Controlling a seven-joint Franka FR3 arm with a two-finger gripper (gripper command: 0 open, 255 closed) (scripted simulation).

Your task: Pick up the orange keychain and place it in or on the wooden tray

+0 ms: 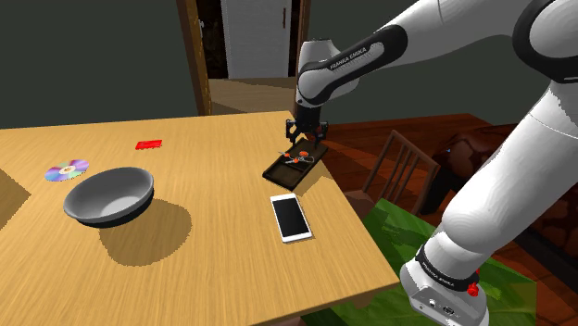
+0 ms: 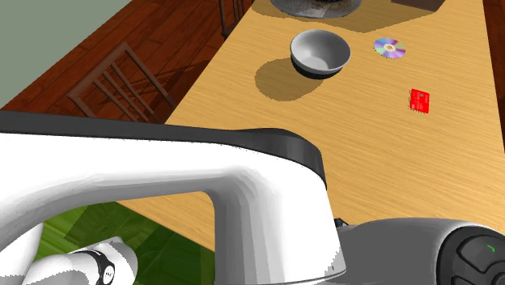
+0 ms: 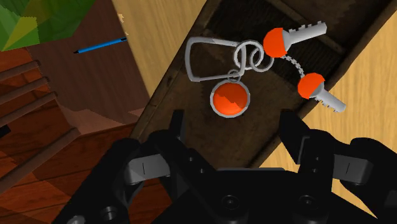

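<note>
Table (image 1: 185,269): one tray (image 3: 183,103), one orange keychain (image 3: 229,98) inside, two keys (image 3: 294,36); pincer (image 3: 233,122) spread.

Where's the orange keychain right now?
The keychain lies in the dark tray at the table's right edge in the shoulder view, beneath the gripper, jaws open.

Stuff on my table (image 1: 213,278): grey bowl (image 1: 108,195) upright toward the shoulder view's left. Shiny disc (image 1: 67,169) lies flat just behind it, not touching. Small red card (image 1: 148,144) sits further back, apart from both. Phone (image 1: 291,218) is flat, dark screen up, near the right edge. Off the table I see a wooden chair (image 1: 400,167), a green rug (image 1: 408,231), and a thin blue pen (image 3: 100,46) on the chair's brown seat.
</note>
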